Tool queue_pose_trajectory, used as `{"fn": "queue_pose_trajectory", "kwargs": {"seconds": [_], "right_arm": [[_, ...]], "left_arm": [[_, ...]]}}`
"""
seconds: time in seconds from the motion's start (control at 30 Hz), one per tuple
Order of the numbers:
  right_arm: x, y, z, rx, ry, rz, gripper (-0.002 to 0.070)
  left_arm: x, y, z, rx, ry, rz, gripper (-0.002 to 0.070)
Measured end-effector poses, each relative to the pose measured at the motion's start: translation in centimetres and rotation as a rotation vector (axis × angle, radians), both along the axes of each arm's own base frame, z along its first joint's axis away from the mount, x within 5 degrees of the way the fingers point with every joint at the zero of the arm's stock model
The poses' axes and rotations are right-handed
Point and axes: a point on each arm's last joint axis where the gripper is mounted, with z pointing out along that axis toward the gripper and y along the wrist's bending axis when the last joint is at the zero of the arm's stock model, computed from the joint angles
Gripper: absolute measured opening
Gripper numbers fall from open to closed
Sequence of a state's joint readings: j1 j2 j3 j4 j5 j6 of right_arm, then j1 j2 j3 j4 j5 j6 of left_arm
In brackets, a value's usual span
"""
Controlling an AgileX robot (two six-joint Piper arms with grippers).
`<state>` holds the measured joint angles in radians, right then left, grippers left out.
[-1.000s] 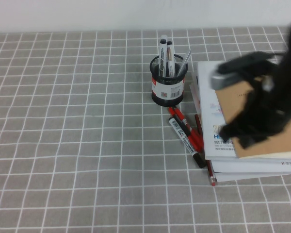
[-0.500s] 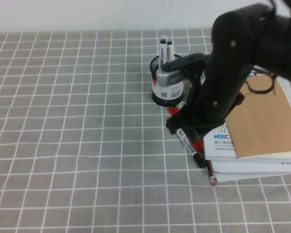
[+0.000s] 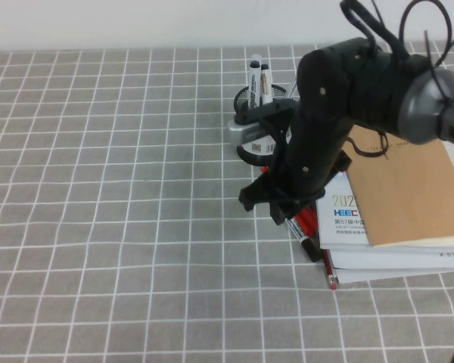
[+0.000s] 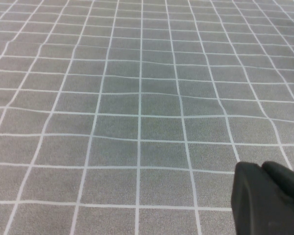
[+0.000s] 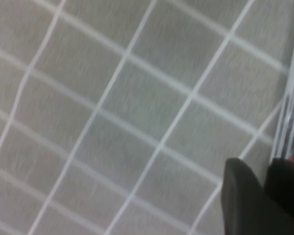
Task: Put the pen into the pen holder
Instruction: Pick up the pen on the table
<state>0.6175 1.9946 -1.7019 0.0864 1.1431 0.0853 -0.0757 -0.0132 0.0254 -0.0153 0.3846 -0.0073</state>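
The thick marker pen with a white printed barrel and black ends [image 3: 301,233] lies flat on the grey white-gridded tablecloth [image 3: 98,189], angled among thin red pens [image 3: 312,219] just in front of the small round black wire-mesh pen holder [image 3: 247,151]; most of its barrel is hidden beneath the right arm, and only its lower part with the black end shows. The pen holder stands upright behind it and holds two markers with white barrels and black caps [image 3: 259,77] (its label is largely covered by the arm). A long red pencil [image 3: 330,274] lies along the edge of a stack of books topped by a brown kraft-paper notebook [image 3: 408,189], just beside the pens. The right gripper [image 3: 276,204] hangs low directly over the pen's upper part; its jaws are slightly open; whether they are opening cannot be told. The left gripper [image 4: 267,200] appears only in its own wrist view, over bare tablecloth; its jaws are closed.
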Motion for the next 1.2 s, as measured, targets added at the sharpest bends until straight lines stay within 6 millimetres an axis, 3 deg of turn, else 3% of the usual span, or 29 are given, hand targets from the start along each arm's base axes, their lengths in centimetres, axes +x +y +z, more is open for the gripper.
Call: {"fn": "queue_pose_trajectory", "kwargs": {"seconds": [0.13,0.43,1.2], "right_arm": [[1.1,0.5,-0.8,-0.021,-0.018,0.005,0.0106],[2.4,0.3,-3.8,-0.169,0.019,-0.017,0.0114],[3.1,-2.4,-5.3,-0.192,0.070,-0.127,0.0113]], "left_arm": [[0.0,0.0,0.0,0.000,0.000,0.000,-0.0005],[0.0,0.0,0.0,0.000,0.000,0.000,-0.0005],[0.0,0.0,0.0,0.000,0.000,0.000,-0.0005]]}}
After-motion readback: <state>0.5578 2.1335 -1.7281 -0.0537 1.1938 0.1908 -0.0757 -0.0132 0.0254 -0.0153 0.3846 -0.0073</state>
